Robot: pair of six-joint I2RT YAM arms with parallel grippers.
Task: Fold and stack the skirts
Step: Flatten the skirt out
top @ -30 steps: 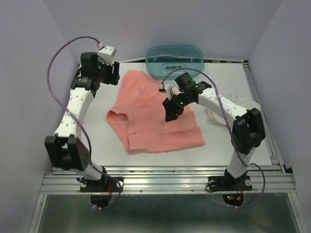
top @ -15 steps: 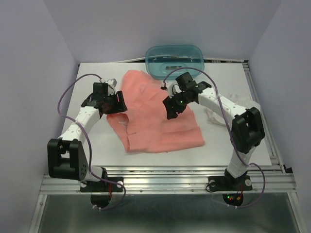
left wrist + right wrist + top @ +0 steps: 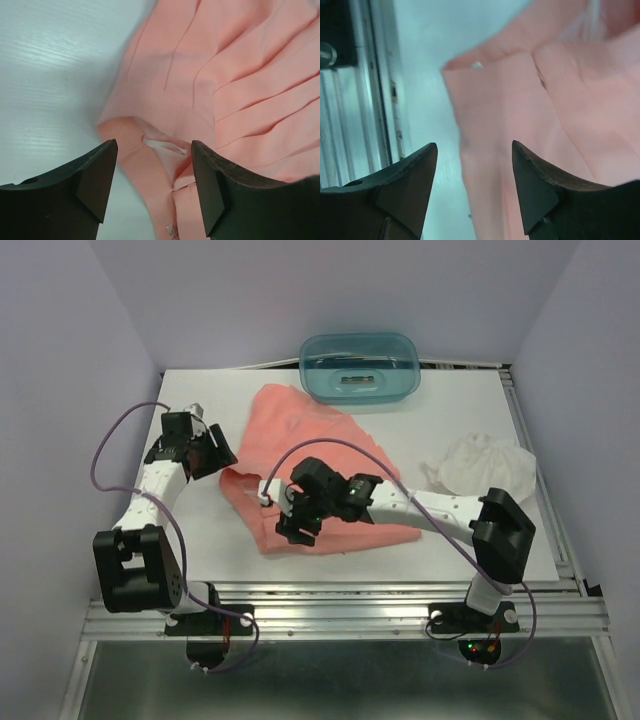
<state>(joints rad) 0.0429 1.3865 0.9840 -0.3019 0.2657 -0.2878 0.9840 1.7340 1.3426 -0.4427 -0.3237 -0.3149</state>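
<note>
Behind the pink skirt [image 3: 322, 438] sits a tub [image 3: 316, 378]; left pincer [image 3: 152, 145], right pincer [image 3: 474, 147] released.

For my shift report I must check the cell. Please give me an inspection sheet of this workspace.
Surface: white table.
Job's things: pink skirt spread in the middle; white skirt bunched at the right, apart, not stacked.
Clutter: teal tub at the far edge.
Claws: left claw open over the pink skirt's left corner; right claw open over its near-left edge.
Cables: purple cable looping at the left side.
Surroundings: plain walls, metal rail in front.
</note>
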